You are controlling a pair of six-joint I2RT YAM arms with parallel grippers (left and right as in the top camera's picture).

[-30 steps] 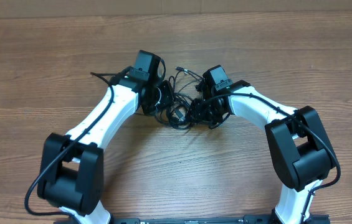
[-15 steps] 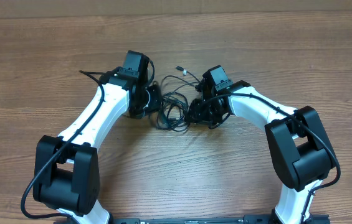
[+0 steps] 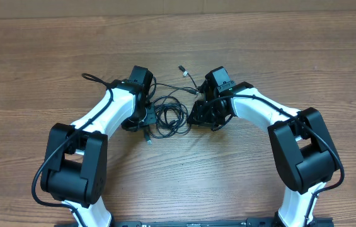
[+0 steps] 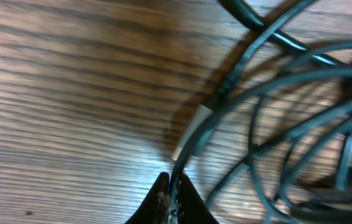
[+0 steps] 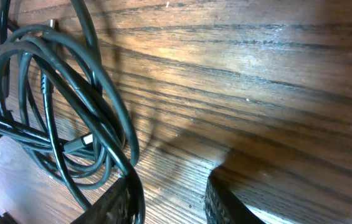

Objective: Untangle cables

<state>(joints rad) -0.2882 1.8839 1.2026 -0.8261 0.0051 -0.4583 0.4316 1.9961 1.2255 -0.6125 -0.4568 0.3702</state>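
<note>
The cables are thin black cords lying in a loose tangle of loops on the wooden table, between my two arms. My left gripper sits at the tangle's left edge. In the left wrist view it is shut on one strand that passes over another cable's pale plug, and the other loops spread out to the right. My right gripper is at the tangle's right edge. Its jaws stand open over bare wood, with one strand running along the inner side of the left finger.
A small plug end lies on the wood behind the tangle. Another plug lies in front of my left gripper. My arms' own thicker black wires loop beside the left arm.
My left gripper has swung left and toward the table's front, drawing its strand and the loops with it. The tangle now lies lower and looser. The right arm has barely moved.
</note>
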